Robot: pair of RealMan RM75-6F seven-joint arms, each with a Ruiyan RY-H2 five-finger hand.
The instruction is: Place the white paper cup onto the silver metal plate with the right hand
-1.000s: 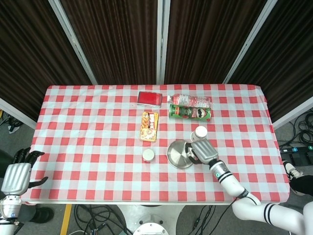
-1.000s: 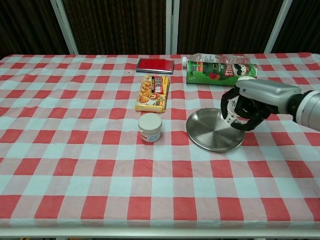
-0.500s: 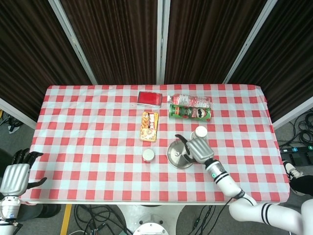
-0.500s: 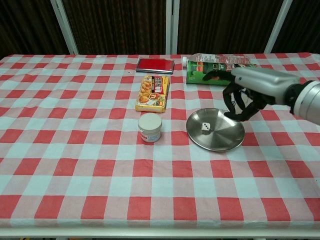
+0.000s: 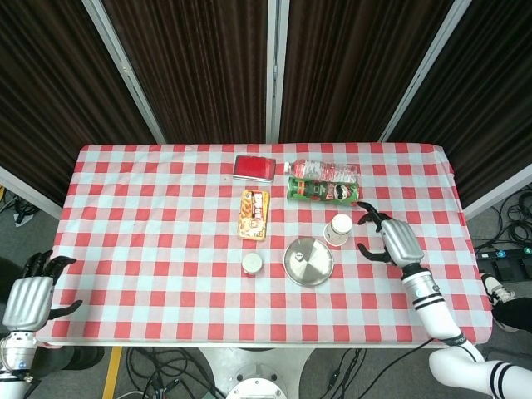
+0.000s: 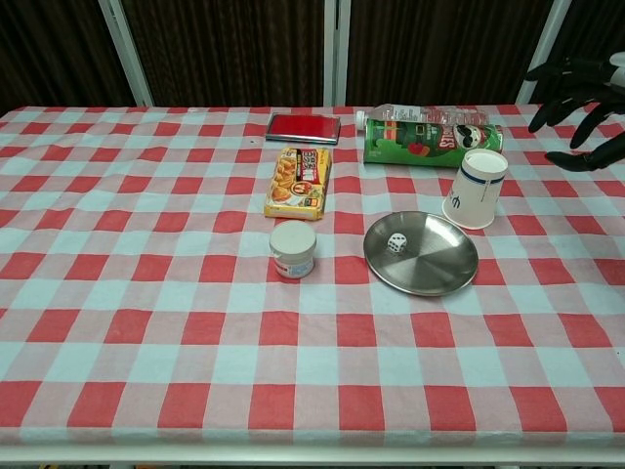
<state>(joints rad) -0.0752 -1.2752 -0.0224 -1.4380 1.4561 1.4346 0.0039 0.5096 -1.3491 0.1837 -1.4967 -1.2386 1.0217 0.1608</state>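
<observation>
Head view first: the white paper cup (image 5: 339,229) stands on the red-and-white checked tablecloth (image 5: 150,224), just beside the upper right rim of the round silver metal plate (image 5: 308,261) and not on it. The right hand (image 5: 391,238) hovers to the right of the cup, apart from it, fingers spread wide and holding nothing. The left hand (image 5: 29,297) hangs off the table's lower left corner, fingers apart and empty. Further back lie a green cylindrical crisp can (image 5: 324,191) on its side, a clear plastic water bottle (image 5: 324,170) behind it, a flat red case (image 5: 254,167), a yellow snack packet (image 5: 254,214) and a small white lidded jar (image 5: 252,263).

Chest view: the cup (image 6: 476,189) leans with its open mouth tipped up toward the camera, a blue band below the rim; whether it touches the plate (image 6: 430,264) I cannot tell, but it sits off the dish. A small white die (image 6: 395,244) rests on the plate. Only the dark fingertips (image 6: 566,83) of the right hand show at the upper right edge, splayed and clear of the cup.

By my reading, the task stands at the approach: the cup is not yet grasped. The next move calls for bringing the open right hand in around the cup's side, closing gently so the thin wall does not crush, then lifting it over the rim onto bare metal beside the die.
</observation>
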